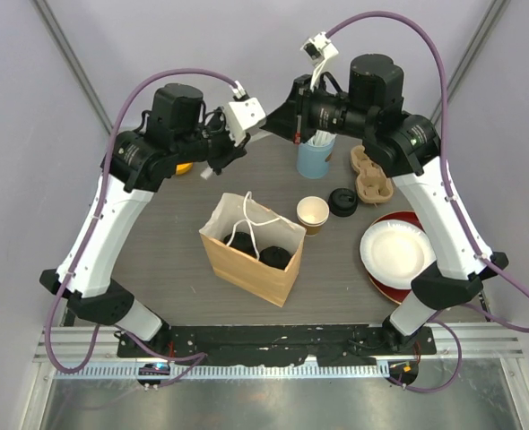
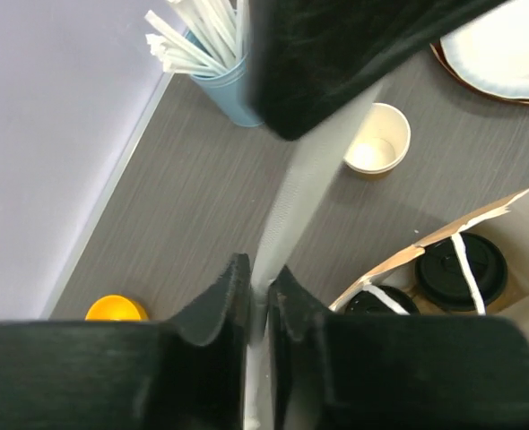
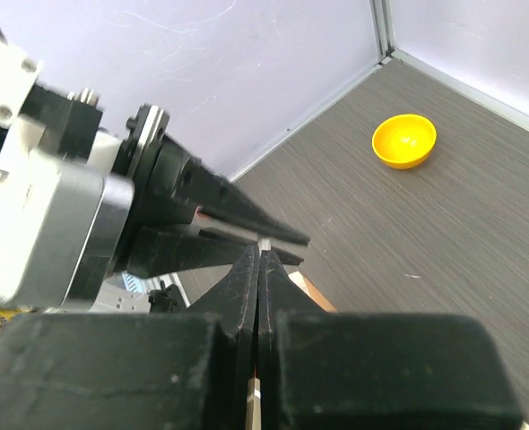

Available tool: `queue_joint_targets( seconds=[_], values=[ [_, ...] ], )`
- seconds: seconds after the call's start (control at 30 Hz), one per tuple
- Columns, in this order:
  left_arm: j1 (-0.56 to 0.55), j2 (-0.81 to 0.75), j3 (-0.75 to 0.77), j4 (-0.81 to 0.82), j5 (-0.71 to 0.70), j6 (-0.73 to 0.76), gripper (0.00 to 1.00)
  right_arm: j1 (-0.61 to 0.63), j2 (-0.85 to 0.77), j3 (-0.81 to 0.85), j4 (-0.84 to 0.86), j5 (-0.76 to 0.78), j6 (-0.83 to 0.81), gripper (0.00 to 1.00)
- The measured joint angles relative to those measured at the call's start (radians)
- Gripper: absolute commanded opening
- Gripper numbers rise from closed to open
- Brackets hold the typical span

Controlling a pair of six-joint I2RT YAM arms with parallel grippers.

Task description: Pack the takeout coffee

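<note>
Two kraft coffee cups with black lids point(image 1: 281, 257) point(image 2: 460, 269) stand inside the open brown paper bag point(image 1: 247, 267). One lidless kraft cup point(image 1: 312, 213) point(image 2: 377, 141) stands right of the bag, and a loose black lid point(image 1: 342, 202) lies beside it. My left gripper point(image 1: 266, 119) point(image 2: 261, 278) and right gripper point(image 1: 287, 109) point(image 3: 258, 260) meet tip to tip high above the table's far side. Both are shut on the same white wrapped straw point(image 2: 287, 224), whose end shows between the right fingers point(image 3: 264, 244).
A light-blue cup of wrapped straws point(image 1: 316, 154) point(image 2: 229, 85) and a cardboard cup carrier point(image 1: 369, 175) stand at the back right. A white plate on a red plate point(image 1: 397, 251) lies at the right. A small yellow bowl point(image 1: 184, 167) point(image 3: 404, 141) sits at the back left.
</note>
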Motion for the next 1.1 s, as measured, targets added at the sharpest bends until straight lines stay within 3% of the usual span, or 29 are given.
queue_joint_targets(
  seconds=[0.07,0.1,0.13,0.3,0.47,0.57,0.67,0.9,1.1],
  values=[
    [-0.001,0.001,0.000,-0.009,0.003,-0.003,0.00,-0.002,-0.001,-0.008,0.019,0.001,0.003,0.07],
    [-0.003,0.000,0.000,-0.016,0.001,-0.004,0.00,-0.006,-0.001,-0.013,0.021,0.000,0.008,0.18],
    [-0.002,-0.002,0.000,-0.016,0.002,-0.008,0.00,-0.011,-0.002,-0.019,0.024,-0.002,0.018,0.40],
    [0.042,-0.004,-0.002,-0.007,0.036,-0.127,0.00,-0.101,-0.036,-0.125,0.102,-0.011,0.108,0.49],
    [0.129,-0.073,-0.082,0.080,0.145,-0.357,0.00,-0.250,-0.051,-0.227,0.217,0.069,0.163,0.50],
    [0.160,-0.224,-0.282,0.223,0.212,-0.532,0.00,-0.286,-0.051,-0.278,0.262,0.120,0.159,0.51],
    [0.158,-0.373,-0.475,0.322,0.286,-0.651,0.00,-0.301,-0.027,-0.302,0.291,0.189,0.153,0.43],
    [0.155,-0.455,-0.689,0.552,0.338,-0.770,0.00,-0.328,0.206,-0.252,0.352,0.404,0.055,0.37],
    [0.156,-0.492,-0.958,0.742,0.335,-0.793,0.00,-0.332,0.394,-0.198,0.327,0.474,-0.025,0.35]
  ],
)
